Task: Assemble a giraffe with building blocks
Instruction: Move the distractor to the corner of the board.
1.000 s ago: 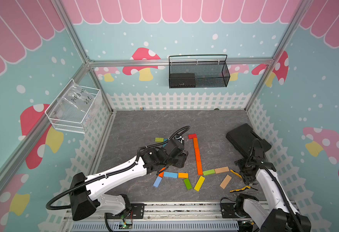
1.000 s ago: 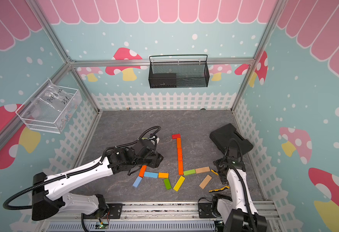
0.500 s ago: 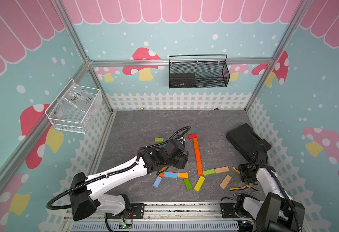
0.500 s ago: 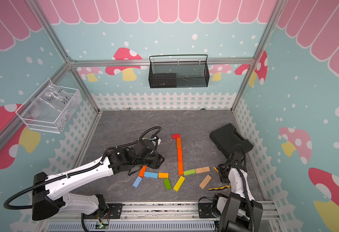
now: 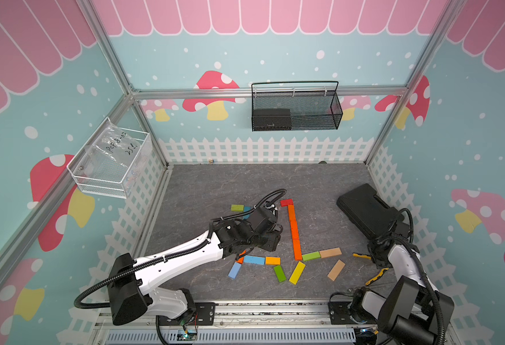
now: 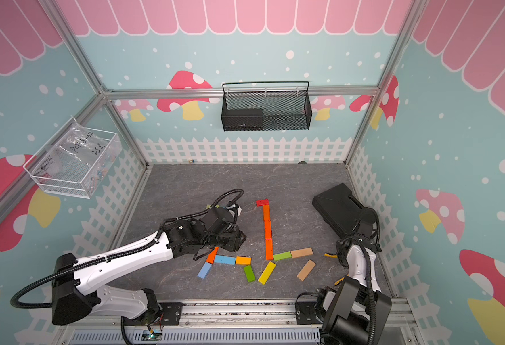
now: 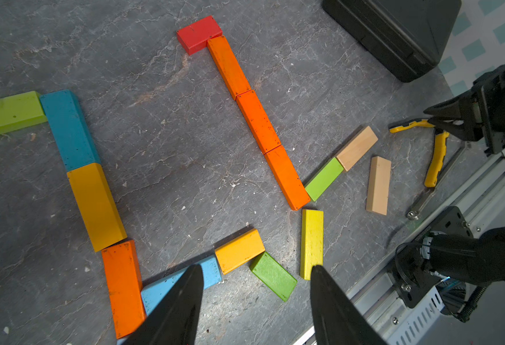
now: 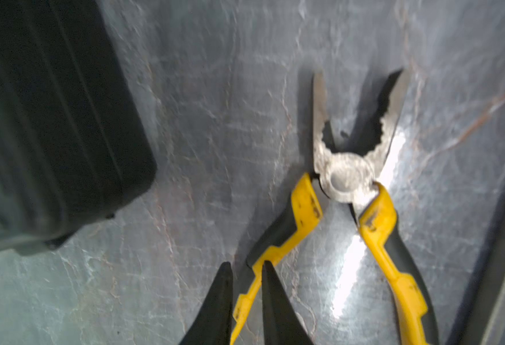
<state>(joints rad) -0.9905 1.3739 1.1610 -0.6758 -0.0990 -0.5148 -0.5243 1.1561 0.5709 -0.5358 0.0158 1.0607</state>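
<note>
The building blocks lie flat on the grey floor: a red block [image 5: 286, 202] caps a line of orange blocks [image 5: 293, 230], from whose foot a green [image 5: 311, 256] and a tan block [image 5: 330, 252] branch off. Yellow [image 7: 312, 243], dark green [image 7: 273, 276], amber [image 7: 239, 251] and blue [image 7: 212, 270] blocks lie close to my left gripper [image 7: 255, 268]. It hovers open over them, nothing between its fingers. My right gripper [image 8: 246, 264] is nearly shut over one yellow handle of the pliers [image 8: 347, 176], at the floor's right side [image 5: 370, 257].
A black plastic case [image 5: 364, 209] lies at the right, just behind the right gripper. A loose tan block [image 5: 336, 270] sits near the pliers. A lime [image 7: 9, 113], blue, amber and orange chain runs beside the left arm. A metal rail [image 5: 275, 307] borders the front edge.
My right gripper has nearly shut over the pliers handle, and that arm has moved to the right. The left arm and the blocks have not moved.
</note>
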